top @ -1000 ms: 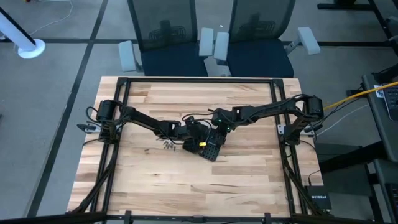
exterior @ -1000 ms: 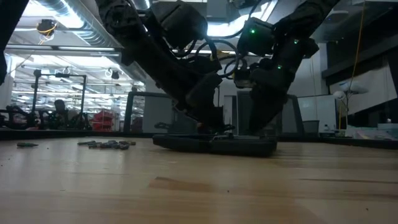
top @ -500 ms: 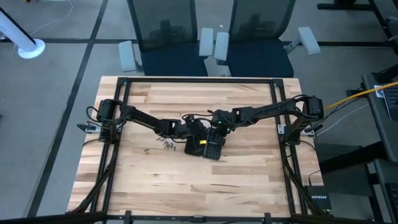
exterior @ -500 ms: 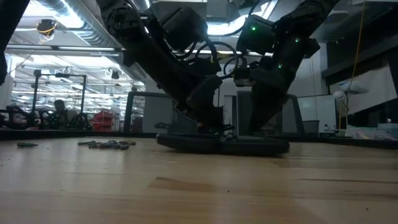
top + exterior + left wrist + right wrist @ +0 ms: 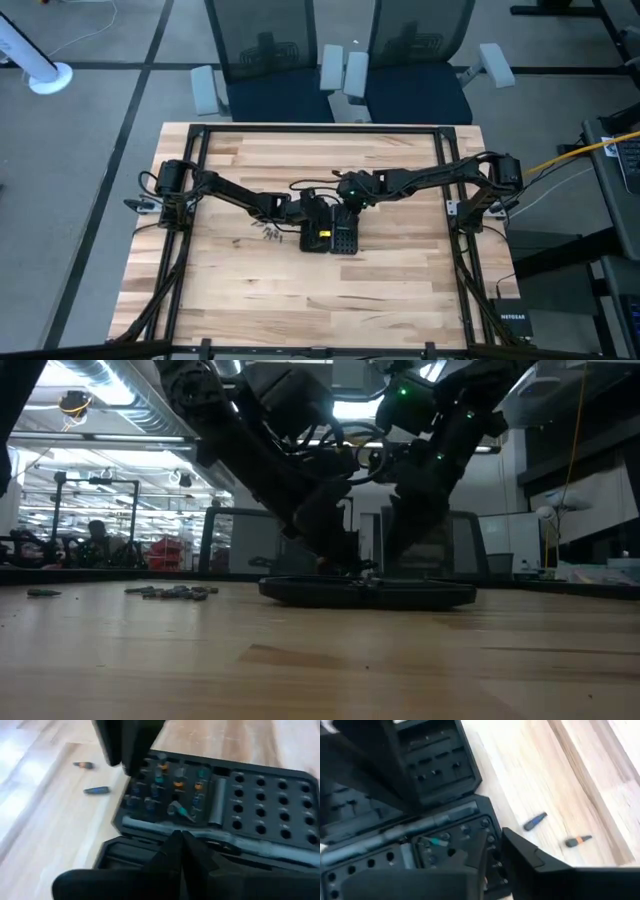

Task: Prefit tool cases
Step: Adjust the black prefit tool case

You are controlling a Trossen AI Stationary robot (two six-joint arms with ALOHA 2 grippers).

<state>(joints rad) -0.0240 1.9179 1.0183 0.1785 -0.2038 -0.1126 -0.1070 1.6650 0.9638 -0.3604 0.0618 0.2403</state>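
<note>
The black tool case (image 5: 331,237) lies open and flat on the table, with its bit-slot half (image 5: 260,810) beside a plainer half (image 5: 435,765). My left gripper (image 5: 180,840) is shut, its tips down on the case near the hinge. My right gripper (image 5: 492,847) hangs slightly open just over the slot half's far end, holding nothing; in the low view it (image 5: 400,545) stands clear above the case (image 5: 365,592). My left gripper presses its shut fingertips (image 5: 176,845) down on the case close to the hinge ridge (image 5: 150,826). It comes slanting down from the table's left. The fingers hide the exact spot. The case lies flat on the table under them.
Several small loose bits (image 5: 265,232) lie on the wood left of the case, two of them (image 5: 535,821) (image 5: 578,840) close to it. A black box (image 5: 512,322) sits at the near right corner. Office chairs stand beyond the far edge.
The case has turned on the table from a slant to square with the table's edges, staying flat. My right gripper has risen off the case toward the far edge.
</note>
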